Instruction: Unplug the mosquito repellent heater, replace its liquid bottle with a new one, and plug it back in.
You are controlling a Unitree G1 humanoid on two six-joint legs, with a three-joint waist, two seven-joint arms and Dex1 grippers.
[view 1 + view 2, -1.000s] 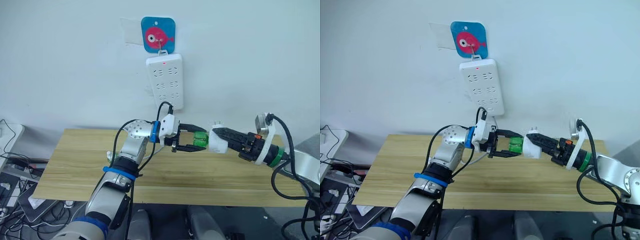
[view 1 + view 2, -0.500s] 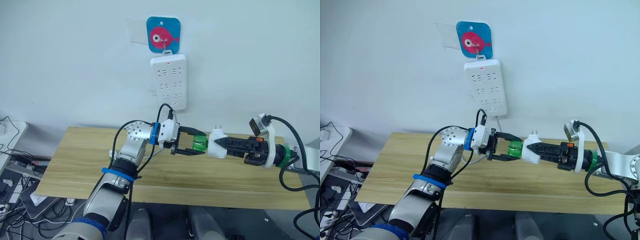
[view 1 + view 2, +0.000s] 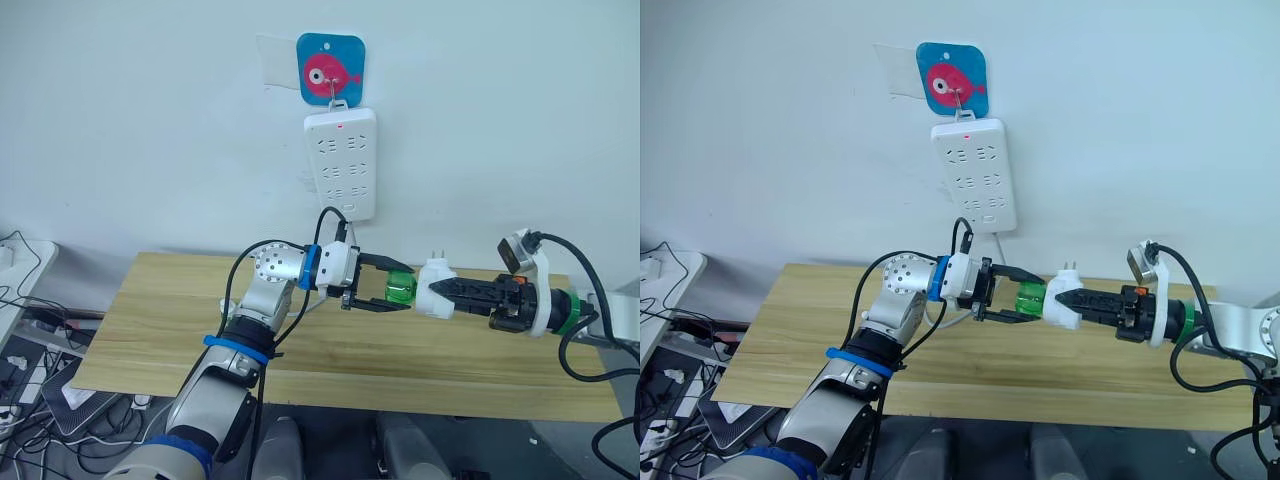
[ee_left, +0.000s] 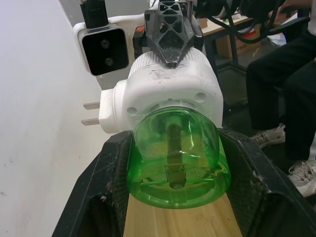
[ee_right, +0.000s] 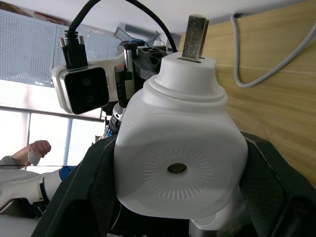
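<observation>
The mosquito repellent heater (image 3: 431, 300), a small white rounded unit with two prongs (image 5: 195, 33) pointing up, hangs above the wooden table (image 3: 150, 320). My right gripper (image 3: 441, 291) is shut on it from the right. A green translucent liquid bottle (image 3: 398, 291) sits against the heater's left end, and my left gripper (image 3: 405, 288) is shut on it. In the left wrist view the bottle (image 4: 175, 153) lies between my black fingers (image 4: 108, 187), its neck end meeting the heater (image 4: 170, 84).
A long white power strip (image 3: 342, 163) hangs on the wall under a blue fish hook (image 3: 330, 68), above and left of the heater. A grey cable (image 5: 266, 69) lies on the table. A seated person's legs (image 4: 281, 98) are nearby. Cables clutter the floor (image 3: 30, 380) at left.
My right arm has levelled out, keeping the heater in line with the bottle. The head camera has shifted slightly. My right gripper has closed on the heater; my left grip is unchanged.
</observation>
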